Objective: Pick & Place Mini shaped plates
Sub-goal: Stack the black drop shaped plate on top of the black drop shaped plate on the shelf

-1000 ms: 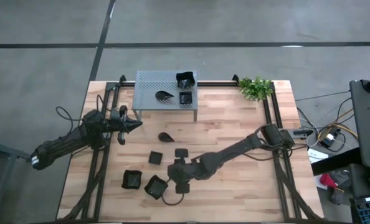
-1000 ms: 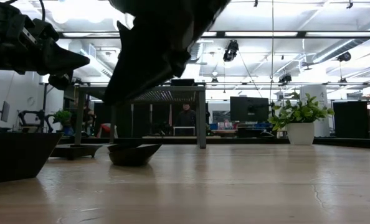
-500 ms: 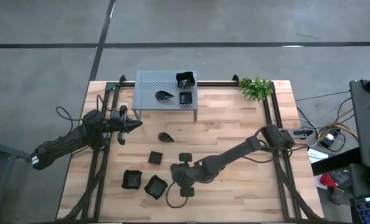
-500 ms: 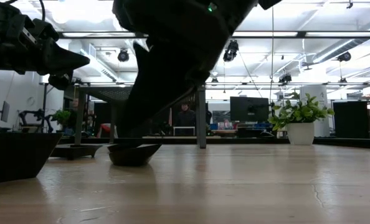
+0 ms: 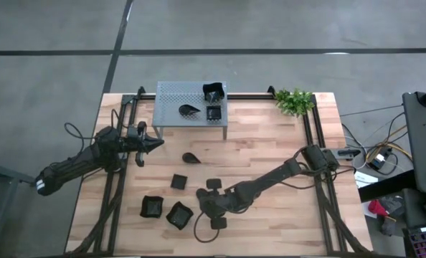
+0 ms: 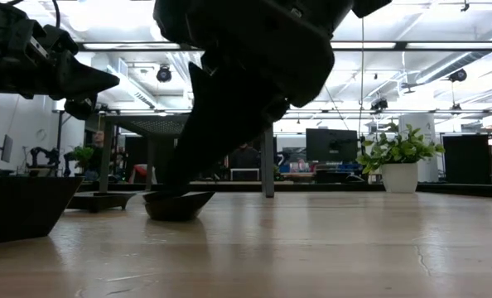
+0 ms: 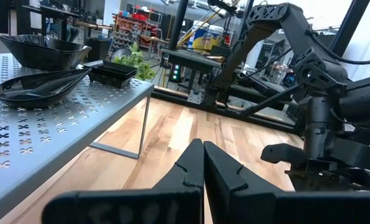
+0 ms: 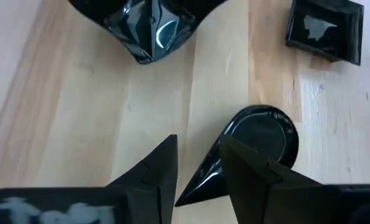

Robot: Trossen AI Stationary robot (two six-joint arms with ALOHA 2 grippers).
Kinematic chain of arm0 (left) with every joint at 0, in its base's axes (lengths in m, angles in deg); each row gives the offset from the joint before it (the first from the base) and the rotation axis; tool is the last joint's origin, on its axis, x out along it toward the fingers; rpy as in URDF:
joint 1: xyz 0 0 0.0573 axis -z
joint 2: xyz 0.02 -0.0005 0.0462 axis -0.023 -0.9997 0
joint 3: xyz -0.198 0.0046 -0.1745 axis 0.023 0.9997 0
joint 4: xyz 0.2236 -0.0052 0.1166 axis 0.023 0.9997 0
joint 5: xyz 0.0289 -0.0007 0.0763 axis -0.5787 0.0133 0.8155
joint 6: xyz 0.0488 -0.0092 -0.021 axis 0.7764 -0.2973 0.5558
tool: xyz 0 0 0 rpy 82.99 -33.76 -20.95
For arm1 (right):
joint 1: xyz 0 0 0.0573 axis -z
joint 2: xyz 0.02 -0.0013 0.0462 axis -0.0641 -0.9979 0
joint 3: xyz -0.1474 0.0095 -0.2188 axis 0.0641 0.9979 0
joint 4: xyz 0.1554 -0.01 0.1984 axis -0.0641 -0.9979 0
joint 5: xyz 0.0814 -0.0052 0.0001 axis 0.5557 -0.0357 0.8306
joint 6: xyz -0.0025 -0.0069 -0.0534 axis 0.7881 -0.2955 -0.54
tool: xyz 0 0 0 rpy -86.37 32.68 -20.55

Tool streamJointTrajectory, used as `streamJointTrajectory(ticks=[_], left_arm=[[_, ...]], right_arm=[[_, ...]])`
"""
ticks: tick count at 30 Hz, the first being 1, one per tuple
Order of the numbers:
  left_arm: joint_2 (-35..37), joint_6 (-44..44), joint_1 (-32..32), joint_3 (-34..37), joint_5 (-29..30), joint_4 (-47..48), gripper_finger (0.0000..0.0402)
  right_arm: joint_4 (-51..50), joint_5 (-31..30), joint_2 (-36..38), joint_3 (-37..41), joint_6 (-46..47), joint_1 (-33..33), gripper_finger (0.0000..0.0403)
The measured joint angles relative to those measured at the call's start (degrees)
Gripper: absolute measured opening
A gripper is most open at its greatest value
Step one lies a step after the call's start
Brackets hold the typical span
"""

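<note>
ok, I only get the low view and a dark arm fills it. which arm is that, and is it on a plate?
Observer: Right arm. The right gripper is open, its fingers straddling the pointed tip of a teardrop plate.
Operator: gripped?
Observer: Not yet. Bare wood shows between one finger and the tip.
Operator: left arm?
Observer: The left gripper is shut and empty, hovering beside the grey shelf.

Ceiling strip lights [image 6: 412, 45] are shining brightly in the low view, leaving the near arm silhouetted and blurred. Glare is glinting off a glossy plate [image 8: 149, 25] toward eleven o'clock in the right wrist view.
</note>
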Motion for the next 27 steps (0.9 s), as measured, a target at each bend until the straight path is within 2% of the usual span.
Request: streamJointTrajectory(ticks=[9, 15, 27], left_arm=[[0.0, -0.01, 0.0, 0.01, -0.02, 0.0, 0.0003], [-0.02, 0.01, 0.01, 0.0, -0.02, 0.0, 0.0003], [0.0, 0.0, 0.0, -0.01, 0.0, 0.01, 0.0003]], right_arm=[[0.33, -0.1, -0.01, 3.27, 0.97, 0.02, 0.0109], [0.29, -3.1, -0.01, 3.12, 0.58, -0.09, 0.0095], [-0.74, -3.26, -0.01, 3.12, -2.01, 0.39, 0.0014]])
